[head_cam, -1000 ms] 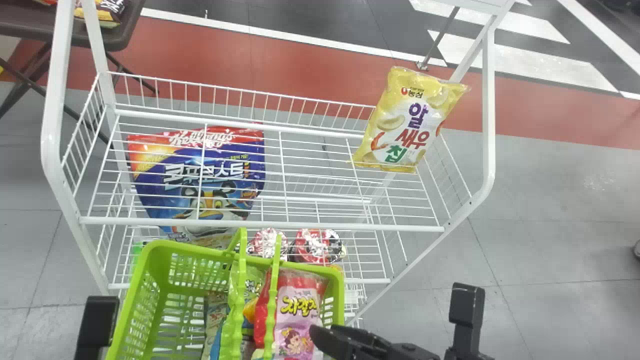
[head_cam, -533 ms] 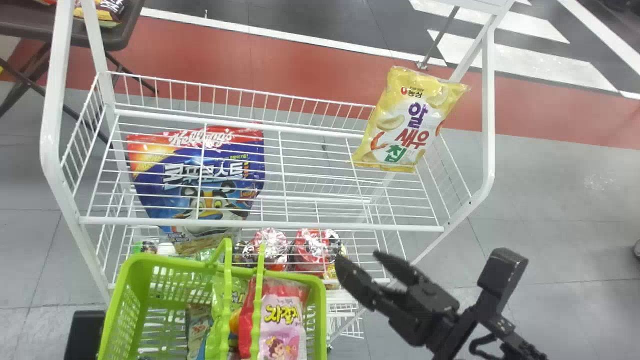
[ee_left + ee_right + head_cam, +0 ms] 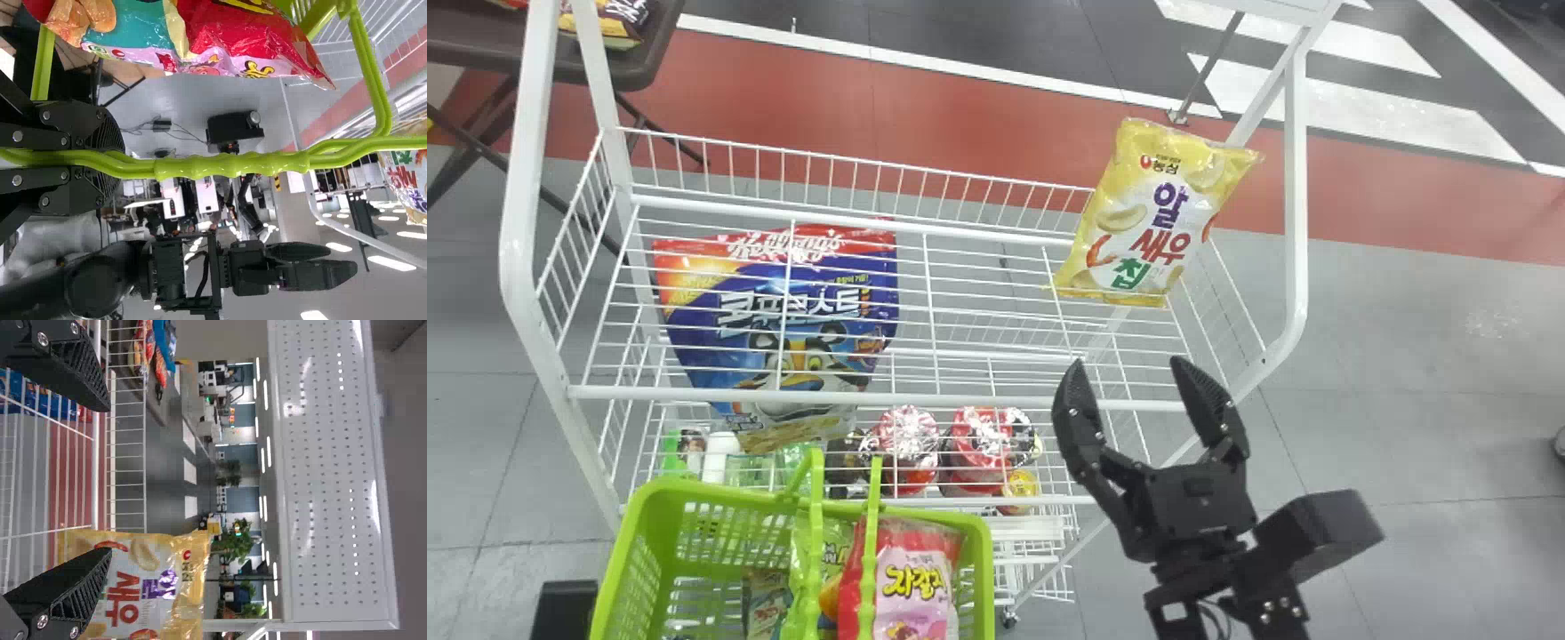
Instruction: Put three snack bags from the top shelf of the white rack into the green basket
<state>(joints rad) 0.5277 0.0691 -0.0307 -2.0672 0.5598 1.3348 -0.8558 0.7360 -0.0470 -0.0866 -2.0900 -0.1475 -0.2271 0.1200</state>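
Snack bag (image 3: 1160, 213), upright at the far right of the top shelf (image 3: 694, 392). Right gripper (image 3: 1128, 363), empty and spread wide, is at the near side; a low or off-centre approach could catch wire or tip the bag over the far edge. Left gripper (image 3: 117, 162) clasps the basket handles (image 3: 233, 165); a loose grip could let them slip.

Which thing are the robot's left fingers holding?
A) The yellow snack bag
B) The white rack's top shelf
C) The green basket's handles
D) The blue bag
C: the left fingers are closed around the green basket's handles, one finger on each side.
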